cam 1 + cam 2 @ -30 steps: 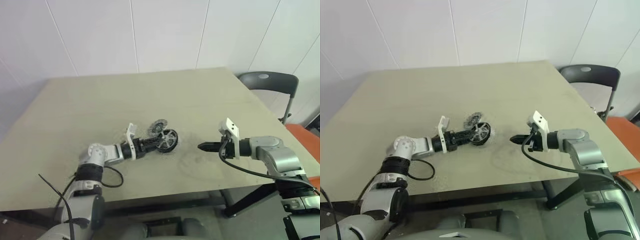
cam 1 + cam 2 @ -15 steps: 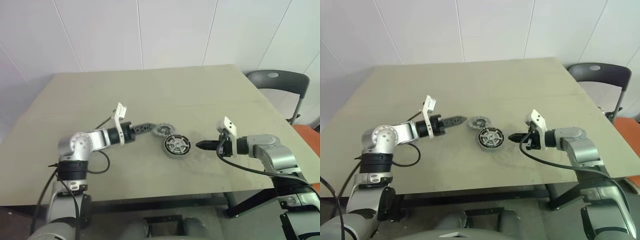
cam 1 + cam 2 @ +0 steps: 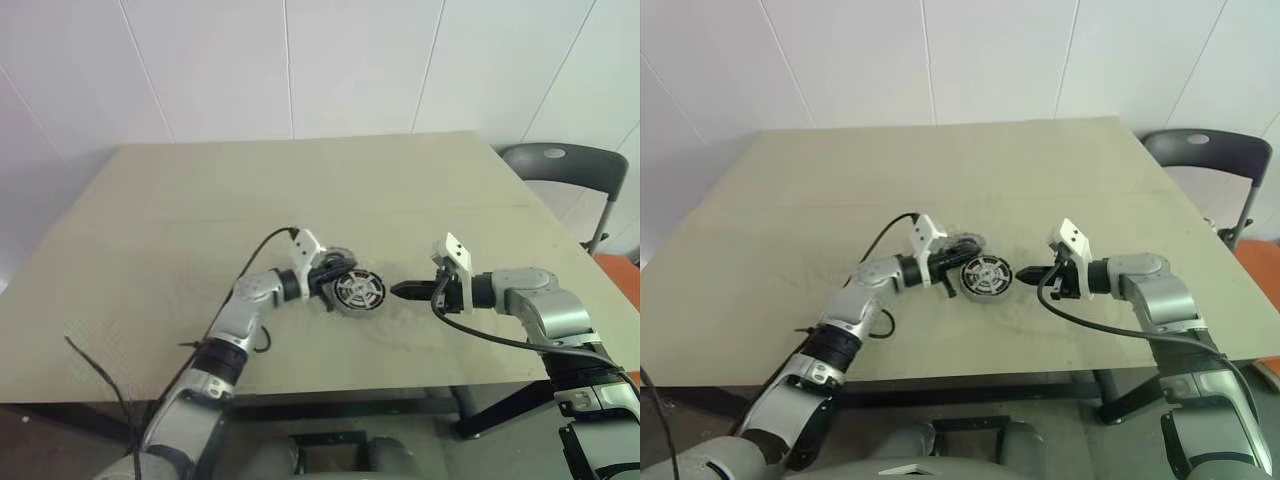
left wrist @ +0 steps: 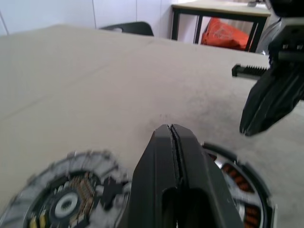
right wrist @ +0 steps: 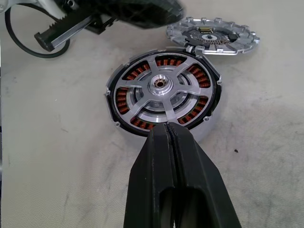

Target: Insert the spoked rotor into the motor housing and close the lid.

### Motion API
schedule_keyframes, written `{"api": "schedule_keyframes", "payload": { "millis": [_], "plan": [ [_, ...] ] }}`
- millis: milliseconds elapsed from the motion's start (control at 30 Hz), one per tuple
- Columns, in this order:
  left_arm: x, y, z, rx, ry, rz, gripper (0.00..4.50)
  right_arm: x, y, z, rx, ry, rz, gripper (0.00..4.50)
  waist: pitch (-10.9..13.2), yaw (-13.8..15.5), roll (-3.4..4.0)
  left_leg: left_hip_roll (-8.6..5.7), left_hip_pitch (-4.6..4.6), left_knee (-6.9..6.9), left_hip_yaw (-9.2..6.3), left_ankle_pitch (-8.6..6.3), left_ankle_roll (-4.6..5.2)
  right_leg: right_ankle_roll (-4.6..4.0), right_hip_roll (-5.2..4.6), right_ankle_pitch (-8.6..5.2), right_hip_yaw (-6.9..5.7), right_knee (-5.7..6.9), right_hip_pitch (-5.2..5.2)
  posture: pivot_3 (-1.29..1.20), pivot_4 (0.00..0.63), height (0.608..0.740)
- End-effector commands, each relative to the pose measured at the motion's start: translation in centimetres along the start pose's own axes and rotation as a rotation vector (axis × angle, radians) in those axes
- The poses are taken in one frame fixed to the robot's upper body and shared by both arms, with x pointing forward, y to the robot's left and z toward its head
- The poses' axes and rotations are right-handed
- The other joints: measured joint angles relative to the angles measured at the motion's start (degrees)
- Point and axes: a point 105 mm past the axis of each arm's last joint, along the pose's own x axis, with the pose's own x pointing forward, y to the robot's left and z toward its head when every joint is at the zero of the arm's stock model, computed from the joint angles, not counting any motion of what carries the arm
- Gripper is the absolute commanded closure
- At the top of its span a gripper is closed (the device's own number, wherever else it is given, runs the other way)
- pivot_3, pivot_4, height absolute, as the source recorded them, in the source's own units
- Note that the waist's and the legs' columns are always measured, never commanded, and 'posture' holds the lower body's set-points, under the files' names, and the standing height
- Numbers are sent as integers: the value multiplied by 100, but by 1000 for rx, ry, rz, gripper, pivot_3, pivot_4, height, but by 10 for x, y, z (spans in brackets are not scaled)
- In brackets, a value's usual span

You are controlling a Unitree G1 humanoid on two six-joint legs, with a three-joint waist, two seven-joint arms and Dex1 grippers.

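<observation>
The motor housing [image 5: 164, 97] lies flat on the table [image 3: 180, 210], black-rimmed, with copper windings. The spoked rotor [image 5: 159, 85] sits inside it, silver spokes and hub facing up. Just behind it lies the lid [image 5: 213, 35], a grey ribbed disc, also seen in the left wrist view [image 4: 71, 199]. My left gripper [image 3: 330, 283] is shut and empty, its tip level at the housing's left edge, in front of the lid. To the housing's right my right gripper [image 3: 400, 291] is shut, holds nothing, and points at the housing [image 3: 358, 290] from a short gap.
A dark chair [image 3: 560, 165] stands off the table's far right corner. An orange object [image 4: 225, 35] sits under another table in the background. A black cable [image 3: 262, 245] loops over my left forearm.
My left gripper, open a second ago at the upright housing, drew back left, leaving it flat. It has since rolled, swung back to the housing's left edge and shut. The right gripper stayed put.
</observation>
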Motion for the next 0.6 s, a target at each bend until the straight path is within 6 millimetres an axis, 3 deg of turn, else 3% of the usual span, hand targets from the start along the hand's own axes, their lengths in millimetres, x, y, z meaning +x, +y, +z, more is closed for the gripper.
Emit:
{"api": "schedule_keyframes", "payload": {
  "millis": [33, 200, 333, 400, 500, 533, 600],
  "plan": [
    [9, -2, 20, 56, -68, -26, 4450, -2, 1, 9, -34, -21, -1, 4500, 0, -5, 0, 0, 0, 5, 0, -2, 3, 1, 0, 0, 0, 1, 2, 0, 0, 740],
    [8, -16, 18, 28, -70, -115, 4450, -4, 3, 7, -25, -23, -3, 4500, 0, -14, 1, 5, 1, 31, 5, -9, 14, 2, 9, 1, 3, 11, 10, 0, 0, 740],
    [2, -22, 4, 12, -4, -150, 4450, -4, 5, 7, -23, -25, -3, 4500, 0, -16, 1, 6, 4, 43, 6, -8, 15, 2, 13, 1, 3, 17, 16, 0, 0, 740],
    [-2, -24, -19, -7, 124, -161, 4450, -4, 5, 7, -23, -26, -4, 4500, -1, -16, 0, 6, 8, 45, 6, -8, 15, 3, 13, 1, 3, 17, 22, 0, 0, 740],
    [-25, -25, -78, -20, 450, -164, 4450, -3, 4, 8, -25, -30, -7, 4500, -2, -23, 0, 7, 11, 46, 6, -8, 15, 3, 17, 1, 3, 17, 26, 0, 0, 740],
    [-32, -23, -89, -12, 500, -144, 4450, -3, 4, 8, -26, -33, -7, 4500, -10, -19, -7, 10, 13, 46, 6, -8, 15, 3, 19, 2, 4, 18, 27, 0, 0, 740],
    [-34, -17, -87, -46, 469, -85, 4450, -3, 5, 10, -28, -41, -4, 4500, -15, -17, -1, 12, 49, 43, 3, -9, 16, 3, 20, 0, 2, 12, 67, 0, 0, 740]
  ]
}}
